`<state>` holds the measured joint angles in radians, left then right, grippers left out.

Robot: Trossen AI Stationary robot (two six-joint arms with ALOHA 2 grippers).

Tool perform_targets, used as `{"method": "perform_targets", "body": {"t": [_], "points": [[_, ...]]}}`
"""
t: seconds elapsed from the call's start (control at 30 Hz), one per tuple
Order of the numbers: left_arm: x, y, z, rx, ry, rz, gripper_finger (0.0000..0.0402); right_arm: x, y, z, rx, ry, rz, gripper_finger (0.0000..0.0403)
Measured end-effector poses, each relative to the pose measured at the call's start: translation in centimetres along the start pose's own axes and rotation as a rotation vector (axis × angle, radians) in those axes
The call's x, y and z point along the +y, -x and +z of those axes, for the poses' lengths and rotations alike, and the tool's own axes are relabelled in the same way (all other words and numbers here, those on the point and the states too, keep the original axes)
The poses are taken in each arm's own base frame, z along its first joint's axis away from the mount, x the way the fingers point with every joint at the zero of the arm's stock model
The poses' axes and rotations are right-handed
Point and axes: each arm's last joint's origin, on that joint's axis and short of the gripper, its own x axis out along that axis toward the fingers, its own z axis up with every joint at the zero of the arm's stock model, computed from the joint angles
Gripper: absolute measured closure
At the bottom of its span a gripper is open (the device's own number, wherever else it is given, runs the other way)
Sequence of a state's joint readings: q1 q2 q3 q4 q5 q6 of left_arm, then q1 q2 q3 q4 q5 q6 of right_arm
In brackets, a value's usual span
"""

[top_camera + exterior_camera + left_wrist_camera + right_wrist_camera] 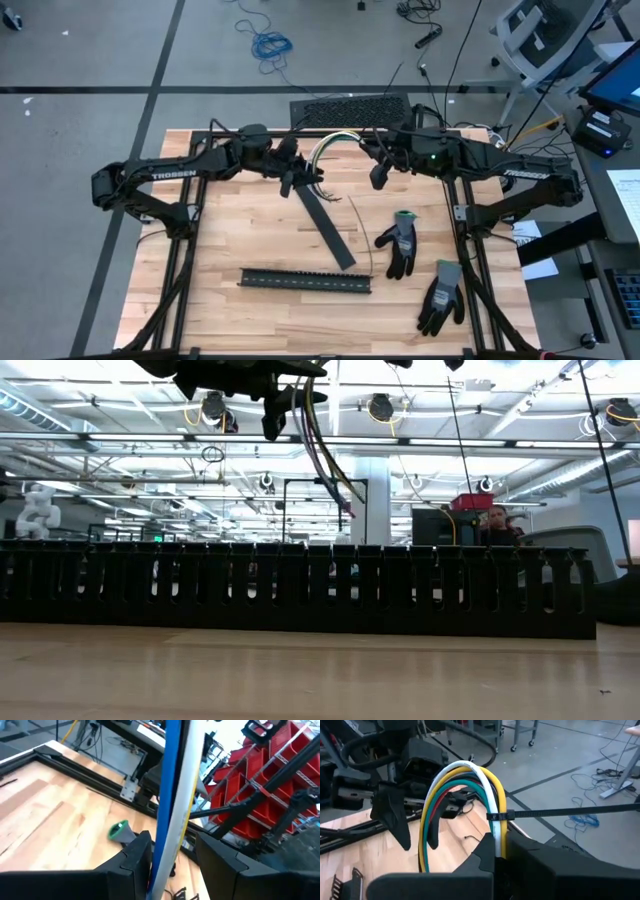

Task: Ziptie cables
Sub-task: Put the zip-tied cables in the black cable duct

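Note:
The cables (330, 140) are a bundle of white, yellow, green, blue and red wires, arched above the table's far middle between both grippers. A black ziptie (497, 816) circles the bundle and its tail (570, 811) sticks out sideways. My right gripper (502, 855) is shut on the bundle right by the ziptie. My left gripper (292, 180) is open at the arch's other leg, a finger on each side of the wires (167, 795). In the low view the cables (320, 450) hang below a gripper at the top edge. My right gripper pinches the cables between its two fingers just beside the ziptie band (498, 827). The bundle rises out of the fingers and arches over toward the left gripper, lifted clear of the table. My left gripper has the blue wire (159, 850) lying against the inner side of one finger (137, 852). The other finger (220, 860) stands apart from the wires.
A black slotted strip (305, 282) lies along the near middle of the table and fills the low view (300, 590). A flat black strip (325, 225) lies slanted below the left gripper. Two grey gloves (400, 243) (440, 295) lie to the right. Black frame rails border the table.

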<state>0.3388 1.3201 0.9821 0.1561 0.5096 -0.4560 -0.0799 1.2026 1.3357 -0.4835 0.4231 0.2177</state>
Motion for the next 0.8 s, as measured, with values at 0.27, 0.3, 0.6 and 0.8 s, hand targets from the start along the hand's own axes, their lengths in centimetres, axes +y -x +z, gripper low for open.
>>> {"method": "perform_targets", "body": {"t": [0.27, 0.3, 0.6, 0.8], "points": [[-0.6, -0.4, -0.8, 0.046, -0.017, 0.006, 0.0252, -0.5, -0.1, 0.3, -0.027, -0.007, -0.063, 0.0403], [-0.7, -0.5, -0.8, 0.038, -0.021, 0.013, 0.0252, -0.5, -0.1, 0.3, -0.032, -0.009, -0.065, 0.0403], [-1.3, -1.8, -1.7, 0.015, -0.051, 0.112, 0.0252, -0.7, -0.1, 0.9, -0.089, -0.021, -0.112, 0.0403], [-1.3, -2.7, -1.8, -0.056, -0.087, 0.19, 0.0252, -0.8, -0.1, 0.9, -0.094, -0.024, -0.114, 0.0403]]}}
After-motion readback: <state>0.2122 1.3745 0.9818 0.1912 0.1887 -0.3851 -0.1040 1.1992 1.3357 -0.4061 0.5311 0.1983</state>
